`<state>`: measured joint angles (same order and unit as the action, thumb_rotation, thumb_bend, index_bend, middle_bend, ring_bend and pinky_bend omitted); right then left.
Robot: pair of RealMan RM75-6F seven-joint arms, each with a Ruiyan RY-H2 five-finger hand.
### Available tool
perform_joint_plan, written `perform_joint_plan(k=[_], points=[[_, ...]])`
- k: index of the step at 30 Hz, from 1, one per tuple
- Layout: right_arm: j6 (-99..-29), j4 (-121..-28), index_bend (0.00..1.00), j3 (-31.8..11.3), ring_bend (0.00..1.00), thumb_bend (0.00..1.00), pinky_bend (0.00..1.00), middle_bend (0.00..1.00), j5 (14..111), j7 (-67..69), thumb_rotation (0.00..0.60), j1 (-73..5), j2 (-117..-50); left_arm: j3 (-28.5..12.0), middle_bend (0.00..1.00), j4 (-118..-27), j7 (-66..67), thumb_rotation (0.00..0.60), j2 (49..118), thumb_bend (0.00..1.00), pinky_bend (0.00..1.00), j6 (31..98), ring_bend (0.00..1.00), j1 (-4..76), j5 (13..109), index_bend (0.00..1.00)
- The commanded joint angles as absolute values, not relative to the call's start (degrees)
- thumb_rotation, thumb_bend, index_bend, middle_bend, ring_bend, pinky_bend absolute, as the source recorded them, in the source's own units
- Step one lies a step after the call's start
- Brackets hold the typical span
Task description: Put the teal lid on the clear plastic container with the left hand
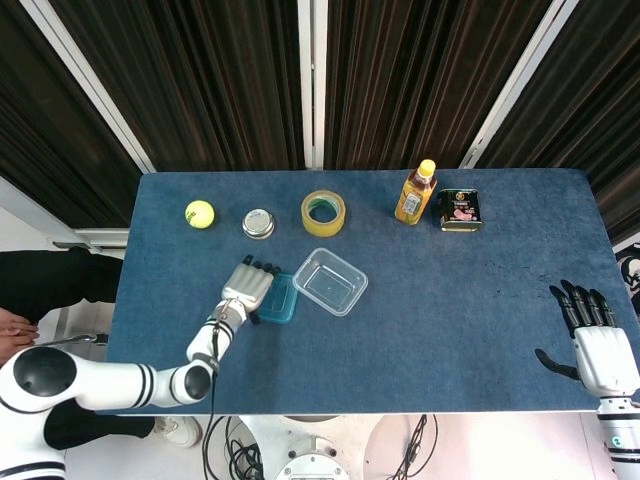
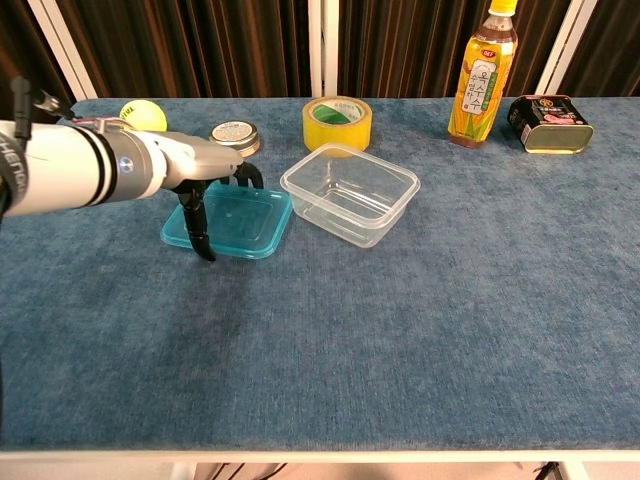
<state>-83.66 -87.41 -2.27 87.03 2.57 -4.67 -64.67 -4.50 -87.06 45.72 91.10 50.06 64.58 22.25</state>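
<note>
The teal lid lies just left of the clear plastic container, almost touching it. My left hand covers the lid's left part. Its thumb reaches down over the near edge and its fingers curl over the far edge, so it grips the lid across its width. The lid's left end looks slightly raised off the cloth. My right hand hovers by the table's near right corner with fingers spread and nothing in it. It shows only in the head view.
Along the far side of the blue table stand a tennis ball, a small round tin, a yellow tape roll, a juice bottle and a dark can.
</note>
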Motion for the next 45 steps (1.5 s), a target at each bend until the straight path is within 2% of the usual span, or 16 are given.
perform_joint_plan(k=[1,10,13,19,24,31,38,45], points=[[-83.76,-87.52,0.0,-2.31,0.0,0.1,0.0,0.0,87.08,2.48,0.6,-4.64,-64.66,-3.74,0.35,-89.7,41.35,0.6,87.22,0.12,0.09,50.07,0.17,61.93,29.77,0.34],[-84.27,-88.69,0.0,-2.26,0.0,0.1,0.0,0.0,87.64,1.16,0.6,-4.56,-64.4,-5.46,0.35,-93.91,32.02,0.6,79.49,0.12,0.09,50.37,0.17,58.68,45.29,0.34],[-84.64,-89.46,0.0,-2.23,0.0,0.1,0.0,0.0,87.81,0.36,0.6,-4.39,-64.14,-6.68,0.35,-93.61,29.45,0.6,79.3,0.12,0.08,48.35,0.17,59.57,50.54,0.34],[-85.07,-91.17,0.0,-2.11,0.0,0.1,0.0,0.0,87.86,-1.34,0.6,-4.03,-63.52,-9.14,0.34,-90.72,28.53,0.6,82.27,0.12,0.07,41.79,0.17,65.12,55.23,0.34],[-85.09,-91.92,0.0,-2.03,0.0,0.1,0.0,0.0,87.48,-2.15,0.6,-3.74,-63.24,-9.9,0.33,-86.59,30.4,0.6,85.73,0.12,0.07,36.75,0.17,70.56,54.61,0.34],[-84.76,-92.35,0.0,-2.06,0.0,0.1,0.0,0.0,86.82,-2.78,0.6,-3.56,-63.22,-9.32,0.33,-79.72,33.6,0.6,90.41,0.12,0.07,32.66,0.17,77.43,47.69,0.34],[-84.31,-92.44,0.0,-2.25,0.0,0.1,0.0,0.0,86.48,-2.99,0.6,-3.73,-63.25,-6.88,0.33,-76.17,36.58,0.6,92.67,0.12,0.07,32.06,0.17,82.21,40.02,0.34],[-84.04,-92.37,0.0,-2.31,0.0,0.1,0.0,0.0,86.14,-2.89,0.6,-3.72,-63.28,-4.57,0.33,-75.31,36.8,0.6,92.83,0.12,0.06,32.03,0.17,83.99,38.12,0.34]])
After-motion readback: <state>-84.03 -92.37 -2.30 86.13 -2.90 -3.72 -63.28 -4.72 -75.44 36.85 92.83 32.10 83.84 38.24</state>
